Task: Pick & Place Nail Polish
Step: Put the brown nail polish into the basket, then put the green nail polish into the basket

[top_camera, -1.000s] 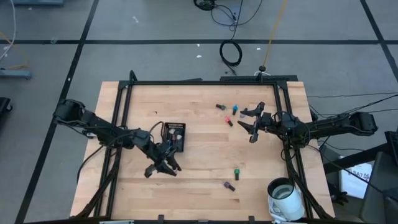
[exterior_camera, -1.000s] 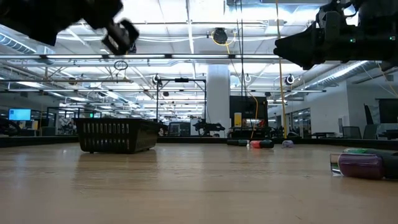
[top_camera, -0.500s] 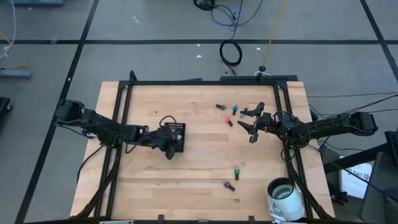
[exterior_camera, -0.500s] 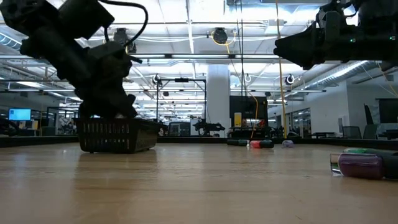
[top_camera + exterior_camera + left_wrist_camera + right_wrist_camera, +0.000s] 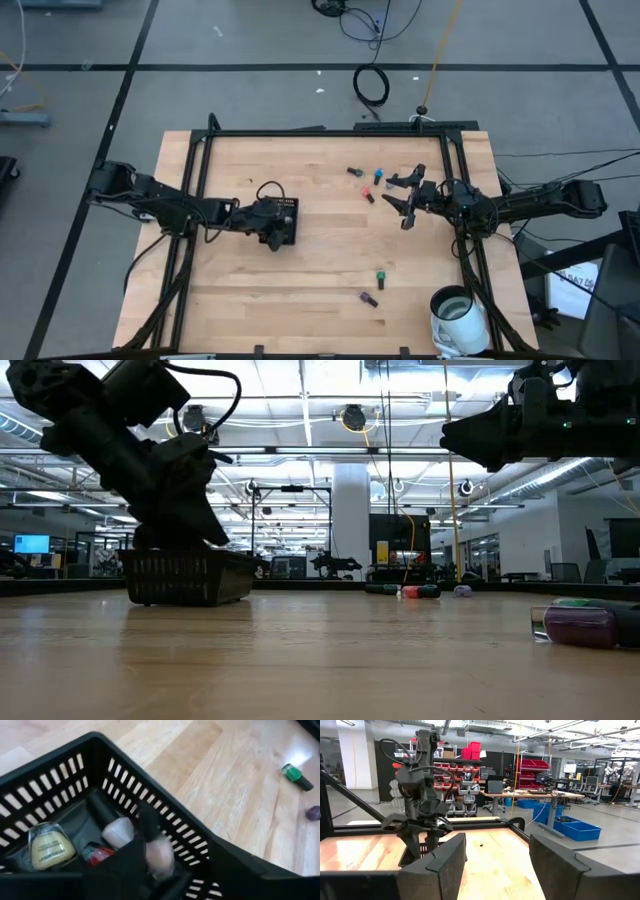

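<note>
While the left gripper [image 5: 272,228] reaches down into the black slotted tray [image 5: 283,222], its finger spread hidden, the right gripper [image 5: 407,196] hovers spread apart at 3 o'clock. Only the left wrist view shows pale bottles [image 5: 120,831] inside; loose nail polish [image 5: 380,278] lies toward 5 o'clock.

— Where is each camera looking from?
— One is staring straight down over the whole counter [image 5: 330,250]; another is peering level across it into the room.
— Anything shared?
— Both are catching the black tray [image 5: 283,222], which the left wrist camera is hovering close above.
</note>
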You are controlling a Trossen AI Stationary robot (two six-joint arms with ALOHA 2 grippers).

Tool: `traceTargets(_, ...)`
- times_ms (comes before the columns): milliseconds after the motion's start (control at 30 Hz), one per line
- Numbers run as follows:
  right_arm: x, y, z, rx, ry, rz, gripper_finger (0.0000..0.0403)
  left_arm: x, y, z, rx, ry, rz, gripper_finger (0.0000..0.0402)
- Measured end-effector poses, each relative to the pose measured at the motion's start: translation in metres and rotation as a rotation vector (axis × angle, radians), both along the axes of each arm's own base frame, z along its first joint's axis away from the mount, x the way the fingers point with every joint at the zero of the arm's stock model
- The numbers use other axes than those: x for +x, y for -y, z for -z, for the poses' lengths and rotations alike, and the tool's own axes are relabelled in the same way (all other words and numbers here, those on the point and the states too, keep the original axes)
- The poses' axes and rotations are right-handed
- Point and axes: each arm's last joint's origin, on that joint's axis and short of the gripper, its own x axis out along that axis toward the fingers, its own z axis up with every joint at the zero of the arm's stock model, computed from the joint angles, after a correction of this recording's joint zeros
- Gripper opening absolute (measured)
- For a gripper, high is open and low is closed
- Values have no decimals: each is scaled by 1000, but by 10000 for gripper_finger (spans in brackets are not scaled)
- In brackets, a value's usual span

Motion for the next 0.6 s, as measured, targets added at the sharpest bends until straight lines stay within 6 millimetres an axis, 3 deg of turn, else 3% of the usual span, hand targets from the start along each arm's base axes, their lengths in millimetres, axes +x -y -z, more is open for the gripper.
traceTargets(233, 0, 0, 0, 0, -2, 0, 206, 1, 0, -1, 52, 10, 37, 259)
traceTargets(467, 1, 0, 7, 5, -75, -9, 207, 3, -2, -4, 106, 40, -10, 268)
traceTargets(600, 9, -11, 2, -2, -152, -164, 207, 4, -2, -5, 126, 57, -7, 268)
